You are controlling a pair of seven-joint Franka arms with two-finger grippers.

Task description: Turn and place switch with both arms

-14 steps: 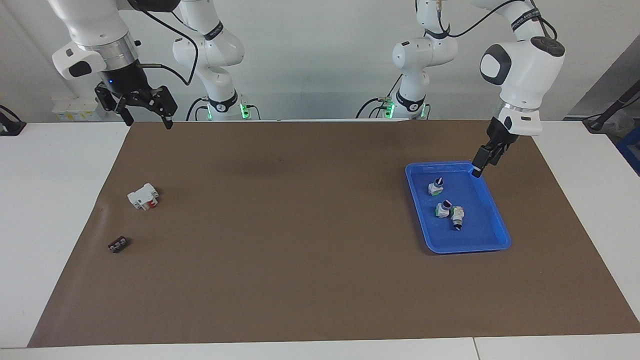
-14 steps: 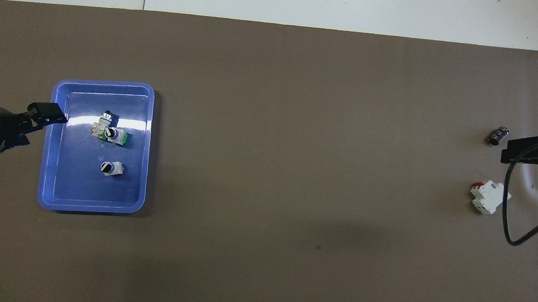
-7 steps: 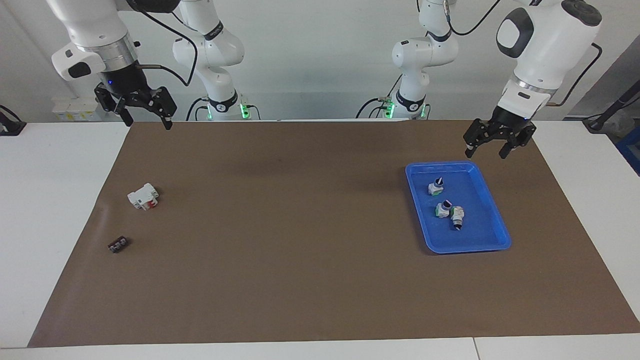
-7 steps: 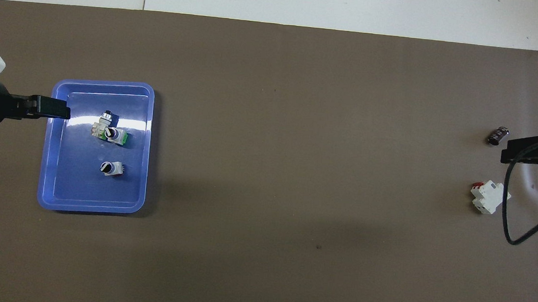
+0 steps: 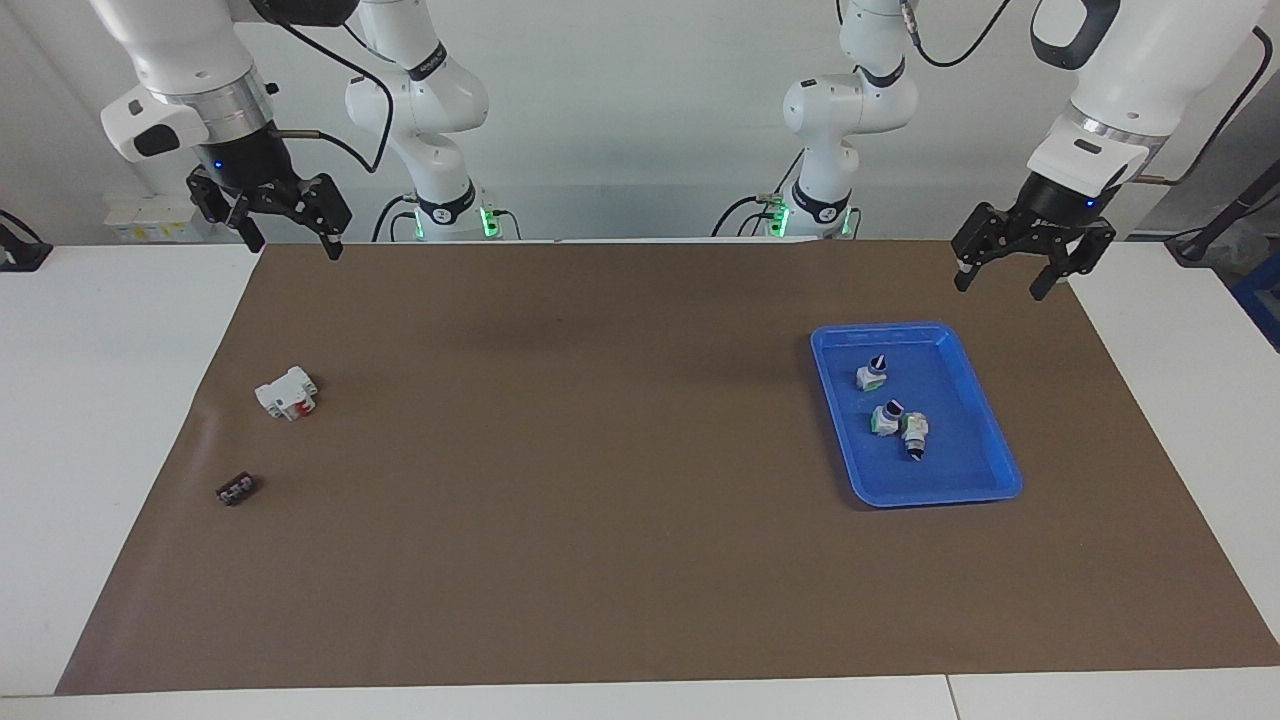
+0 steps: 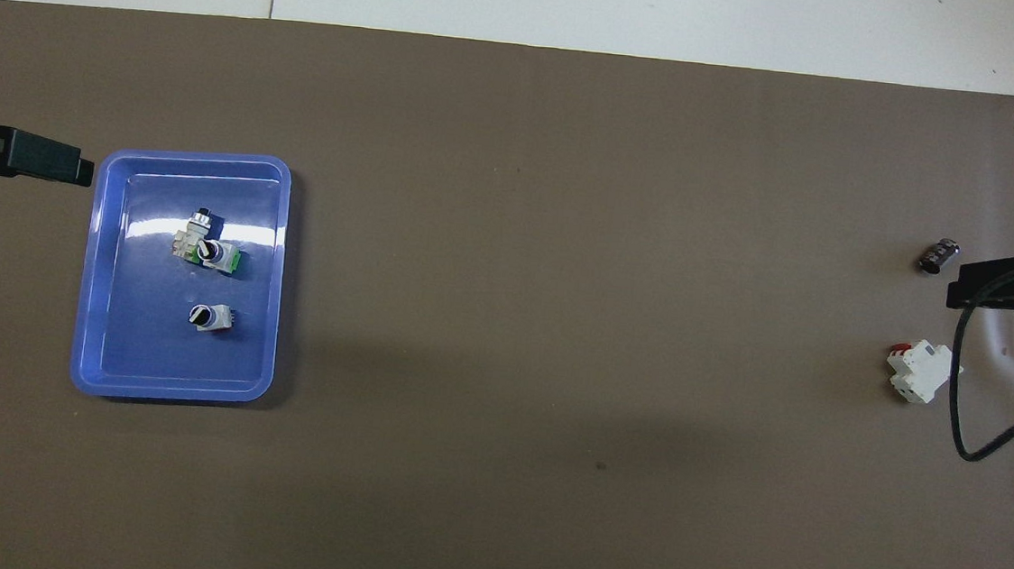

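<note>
Three small switches lie in a blue tray toward the left arm's end of the table. One switch stands alone nearest the robots, black knob up; it also shows in the overhead view. Two more, one with a green face and one on its side, touch each other. My left gripper is open and empty, raised over the mat just off the tray. My right gripper is open and empty, held high at the right arm's end, waiting.
A larger white block with a red part and a tiny dark piece lie on the brown mat at the right arm's end. The dark piece is farther from the robots.
My left gripper has lifted away from the tray's edge, turned, and now hangs higher with its fingers spread. The switches and the right arm have not moved.
</note>
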